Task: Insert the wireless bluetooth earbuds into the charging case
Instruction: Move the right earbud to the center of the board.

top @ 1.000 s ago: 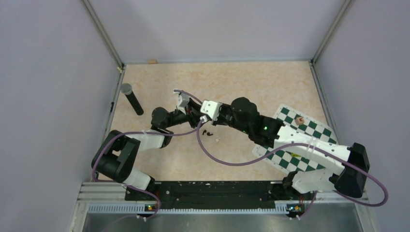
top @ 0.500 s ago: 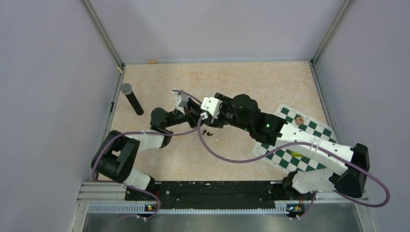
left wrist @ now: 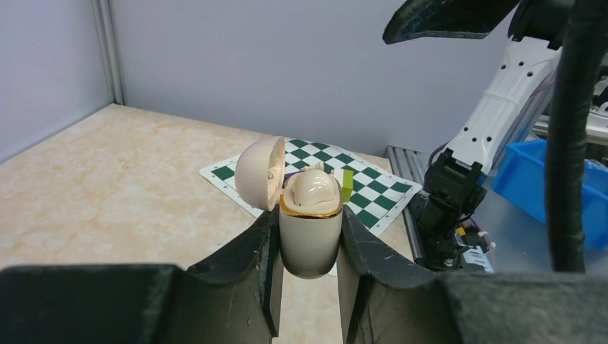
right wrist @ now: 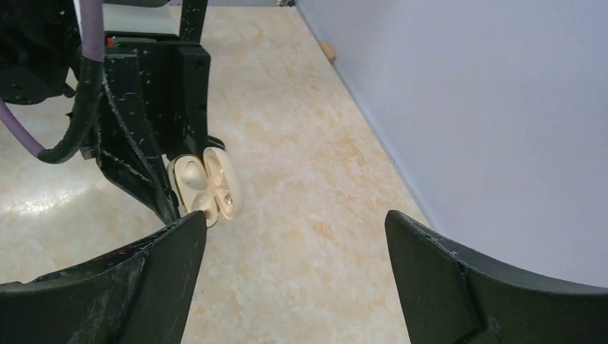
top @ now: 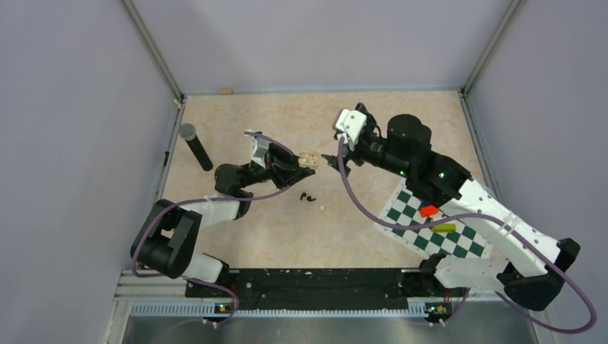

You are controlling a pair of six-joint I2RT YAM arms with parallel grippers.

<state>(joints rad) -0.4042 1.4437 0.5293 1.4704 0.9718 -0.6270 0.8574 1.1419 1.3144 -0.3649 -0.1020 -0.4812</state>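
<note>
Your top view looks down from above and behind the black mounting rail (top: 315,281) at 6 o'clock. Your left wrist camera faces 3 o'clock, close to the cream, gold-rimmed egg-shaped case (left wrist: 310,229); your right wrist faces 9 o'clock, farther off. All 3 views share it.

Mid-table is taken up by my left gripper (top: 300,163), clamped on the cream charging case (left wrist: 310,236) with its lid up. My right gripper (right wrist: 294,265) hangs just beside it, jaws wide, with only a narrow gap between us. Near that gap, two black earbuds (top: 307,195) and a white speck (top: 323,208) lie on bare tabletop (top: 401,122), unobstructed from above. My right arm's purple cable (top: 351,204) droops close on their right. A black cylinder (top: 196,147) sits by the left edge. The far half is open up to the wall.
</note>
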